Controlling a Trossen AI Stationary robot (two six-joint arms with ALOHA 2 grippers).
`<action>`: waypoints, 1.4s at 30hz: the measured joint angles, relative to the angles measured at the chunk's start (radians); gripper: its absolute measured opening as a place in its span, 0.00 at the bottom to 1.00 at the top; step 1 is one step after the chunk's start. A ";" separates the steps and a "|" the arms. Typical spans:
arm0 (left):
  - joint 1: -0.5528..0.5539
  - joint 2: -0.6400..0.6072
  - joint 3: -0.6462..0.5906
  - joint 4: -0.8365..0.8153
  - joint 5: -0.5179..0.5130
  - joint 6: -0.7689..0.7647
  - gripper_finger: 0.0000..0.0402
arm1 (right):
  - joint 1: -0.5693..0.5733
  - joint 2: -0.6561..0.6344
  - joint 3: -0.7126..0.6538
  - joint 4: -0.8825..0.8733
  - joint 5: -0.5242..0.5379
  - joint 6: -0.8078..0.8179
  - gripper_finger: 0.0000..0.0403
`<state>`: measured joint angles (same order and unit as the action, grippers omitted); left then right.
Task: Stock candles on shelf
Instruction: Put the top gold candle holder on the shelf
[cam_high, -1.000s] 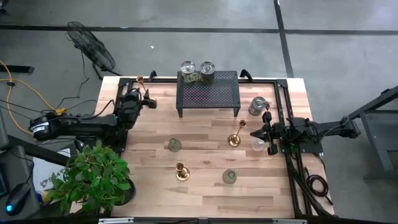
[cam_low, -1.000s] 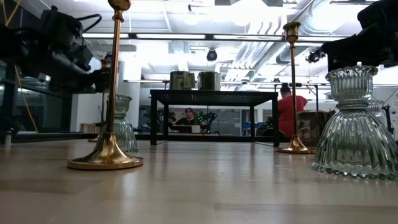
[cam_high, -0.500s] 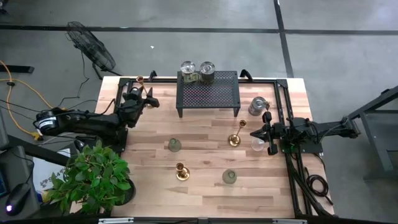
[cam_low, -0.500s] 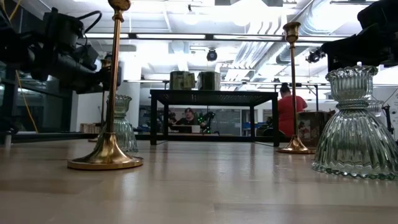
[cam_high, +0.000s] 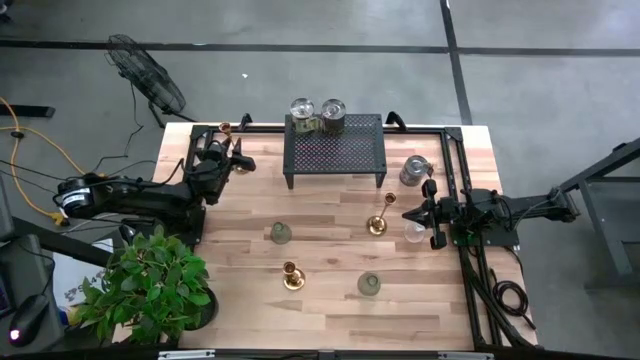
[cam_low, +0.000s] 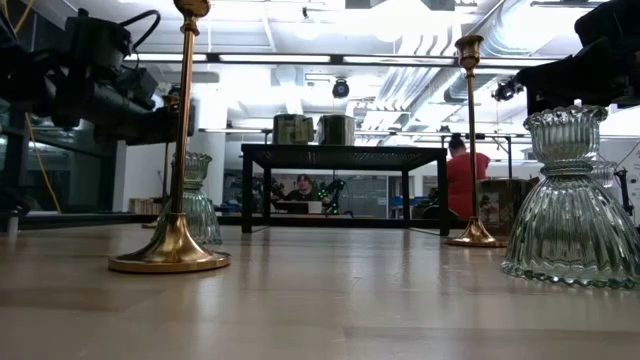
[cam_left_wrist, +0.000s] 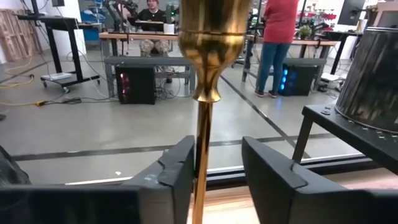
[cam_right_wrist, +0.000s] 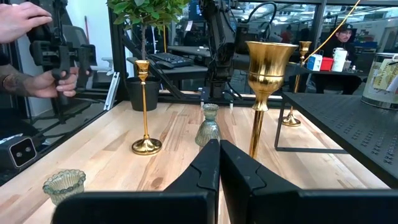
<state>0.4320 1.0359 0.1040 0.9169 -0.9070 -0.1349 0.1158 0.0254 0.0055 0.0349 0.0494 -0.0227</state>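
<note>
1. Reaching toward the upper left of the high view, the left gripper (cam_high: 236, 160) sits at a tall brass candlestick (cam_high: 225, 129) near the table's far left corner. In the left wrist view its fingers (cam_left_wrist: 180, 169) stand narrowly apart, with the stem (cam_left_wrist: 202, 158) between them. Whether the pads are touching the stem, I cannot tell.

2. The shelf (cam_high: 335, 150) stands at upper centre of the high view, against the table's far edge. Two jar candles (cam_high: 302, 108) (cam_high: 333, 108) already sit along its back edge, so I judge the stocking as begun but far from finished.

3. Still on the wood in the high view:
   - a brass candlestick (cam_high: 378, 224) right of centre
   - a tall brass candlestick (cam_high: 291, 276) at lower centre
   - a glass holder (cam_high: 281, 233) left of centre
   - a glass holder (cam_high: 369, 285) lower right of centre
   - a jar (cam_high: 414, 171) just right of the shelf
   - a clear glass piece (cam_high: 414, 232) just beside the right arm

4. The right gripper (cam_high: 409, 215) waits at the right of the high view, near the candlestick there. In the right wrist view its fingers (cam_right_wrist: 208, 165) are pressed together and hold nothing.

5. A potted plant (cam_high: 150, 285) stands at the lower left of the high view, well apart from the shelf.
</note>
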 joint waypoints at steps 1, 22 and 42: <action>0.000 0.000 0.000 -0.001 0.000 0.000 0.30 | 0.000 0.000 0.000 0.000 0.000 0.000 0.01; 0.000 0.003 0.000 -0.047 -0.003 -0.001 0.05 | 0.000 0.000 0.000 0.000 0.000 0.000 0.01; -0.062 -0.070 0.251 -0.283 -0.026 0.232 0.03 | 0.000 0.000 0.000 0.000 0.000 0.000 0.01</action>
<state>0.3702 0.9655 0.3551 0.6341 -0.9329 0.0973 0.1154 0.0250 0.0055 0.0349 0.0490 -0.0231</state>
